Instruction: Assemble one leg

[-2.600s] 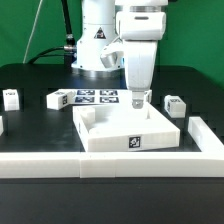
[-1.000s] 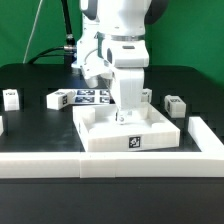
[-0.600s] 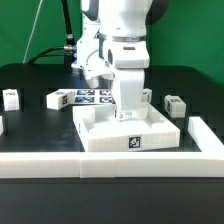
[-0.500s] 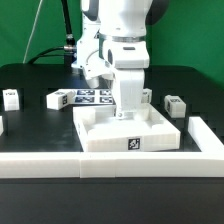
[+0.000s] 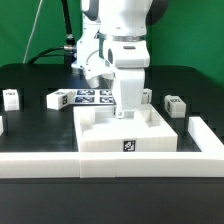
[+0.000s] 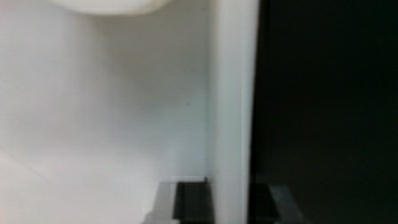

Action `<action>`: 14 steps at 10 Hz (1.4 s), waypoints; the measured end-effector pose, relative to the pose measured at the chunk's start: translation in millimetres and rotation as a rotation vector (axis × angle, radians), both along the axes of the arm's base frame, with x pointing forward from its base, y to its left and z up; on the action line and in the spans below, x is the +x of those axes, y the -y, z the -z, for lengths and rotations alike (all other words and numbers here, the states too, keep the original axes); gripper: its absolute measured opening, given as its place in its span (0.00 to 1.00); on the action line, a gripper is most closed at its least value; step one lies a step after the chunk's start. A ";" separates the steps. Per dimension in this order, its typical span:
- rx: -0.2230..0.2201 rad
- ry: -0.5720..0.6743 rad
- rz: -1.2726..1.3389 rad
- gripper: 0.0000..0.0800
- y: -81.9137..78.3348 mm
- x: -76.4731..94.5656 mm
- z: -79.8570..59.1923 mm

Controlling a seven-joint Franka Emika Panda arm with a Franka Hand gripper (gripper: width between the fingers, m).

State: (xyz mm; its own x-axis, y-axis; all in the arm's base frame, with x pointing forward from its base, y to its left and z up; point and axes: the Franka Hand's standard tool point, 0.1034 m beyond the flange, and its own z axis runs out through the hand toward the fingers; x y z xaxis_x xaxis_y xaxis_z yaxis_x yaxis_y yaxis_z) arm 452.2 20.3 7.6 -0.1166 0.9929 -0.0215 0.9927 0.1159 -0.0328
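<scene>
My gripper (image 5: 124, 114) stands straight down on the back edge of the large white panel (image 5: 100, 140) in the middle of the table. In the wrist view the two dark fingers (image 6: 189, 203) straddle the panel's edge (image 6: 233, 120), and the gripper (image 6: 231, 204) is shut on it. A round corner post (image 6: 111, 5) shows on the panel ahead. Small white tagged legs lie loose on the black table: one at the exterior view's far left (image 5: 10, 97), one right of the panel (image 5: 175, 105) and one just behind the gripper (image 5: 146, 96).
The marker board (image 5: 95, 97) lies behind the panel, with another small white part (image 5: 57, 99) at its left end. A white raised border (image 5: 40, 163) runs along the table's front and up the exterior view's right side (image 5: 206, 136).
The gripper came from above the panel's back right corner down onto its back edge. In the last second the arm holds still and the panel has shifted very slightly.
</scene>
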 end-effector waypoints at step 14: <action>0.014 0.047 0.131 0.41 -62.1 45.3 0.9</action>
State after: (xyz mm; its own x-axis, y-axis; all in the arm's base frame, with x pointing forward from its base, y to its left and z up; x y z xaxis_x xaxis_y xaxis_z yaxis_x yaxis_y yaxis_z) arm 497.5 82.4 6.8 0.0147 0.9998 -0.0100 0.9998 -0.0146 0.0151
